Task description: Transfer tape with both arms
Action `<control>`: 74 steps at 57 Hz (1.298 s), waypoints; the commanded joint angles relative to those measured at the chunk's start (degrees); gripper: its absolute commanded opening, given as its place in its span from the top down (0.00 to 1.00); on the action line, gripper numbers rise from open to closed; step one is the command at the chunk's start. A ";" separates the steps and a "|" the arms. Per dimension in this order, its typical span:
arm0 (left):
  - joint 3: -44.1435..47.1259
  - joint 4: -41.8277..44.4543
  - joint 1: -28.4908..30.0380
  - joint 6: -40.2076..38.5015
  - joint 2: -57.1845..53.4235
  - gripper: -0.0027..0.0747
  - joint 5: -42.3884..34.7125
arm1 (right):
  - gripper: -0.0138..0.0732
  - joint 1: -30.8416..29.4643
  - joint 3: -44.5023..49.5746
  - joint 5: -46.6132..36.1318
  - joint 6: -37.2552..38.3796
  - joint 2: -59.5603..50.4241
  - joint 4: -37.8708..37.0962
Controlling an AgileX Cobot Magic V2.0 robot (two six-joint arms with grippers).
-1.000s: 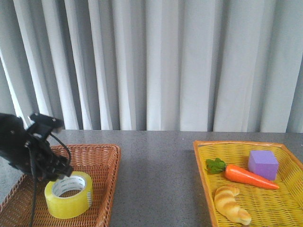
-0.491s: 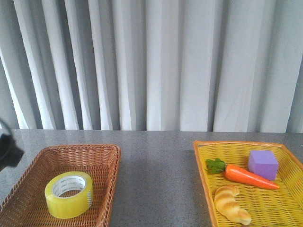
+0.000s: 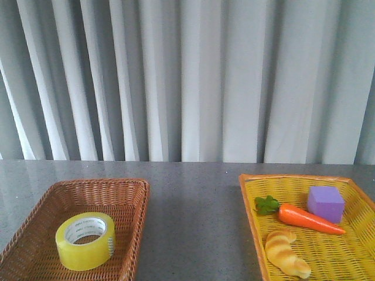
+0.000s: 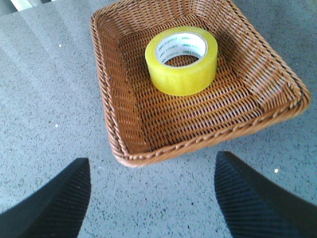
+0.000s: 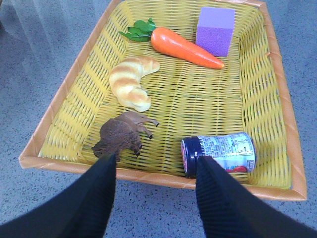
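While I've got both arms pulled back off the baskets, here's my read. My left gripper (image 4: 151, 198) has its fingers spread wide with nothing between them, hanging over bare table just short of the brown wicker basket (image 4: 163, 151). Straight out past the fingertips, beyond the near rim, the tape (image 4: 181, 59) lies flat on the basket floor, about mid-basket.

The roll's axis points straight up, the open white core facing the camera, so there's no real long side, just a squat ring. That's my worry: coming down across the full width, spread fingers could clip the basket walls or just shove the roll across the weave. One finger inside the core looks safer, but the slick yellow film might slip.

The right gripper (image 5: 156, 196) is open too, narrower, holding nothing, at the near rim of the yellow basket (image 5: 277, 191). Just past its fingers sit a brown toy animal (image 5: 124, 136) and a tipped can (image 5: 220, 153), so a low handover there could knock them.
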 commanded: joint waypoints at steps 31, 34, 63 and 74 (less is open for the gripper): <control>6.53 -0.32 0.01 -2.07 -8.98 0.42 -11.03 | 0.46 -0.33 -1.55 -3.00 -0.05 0.08 0.30; 6.53 -0.32 0.01 -2.07 -8.98 0.49 -11.03 | 0.50 -0.33 -1.55 -2.86 -0.05 0.08 0.30; 6.53 -0.32 0.01 -2.07 -8.98 0.97 -10.95 | 0.85 -0.33 -1.55 -2.08 -0.05 0.08 0.30; 6.53 -0.32 0.01 -2.07 -8.98 0.97 -10.95 | 0.85 -0.33 -1.55 -2.03 -0.05 0.08 0.30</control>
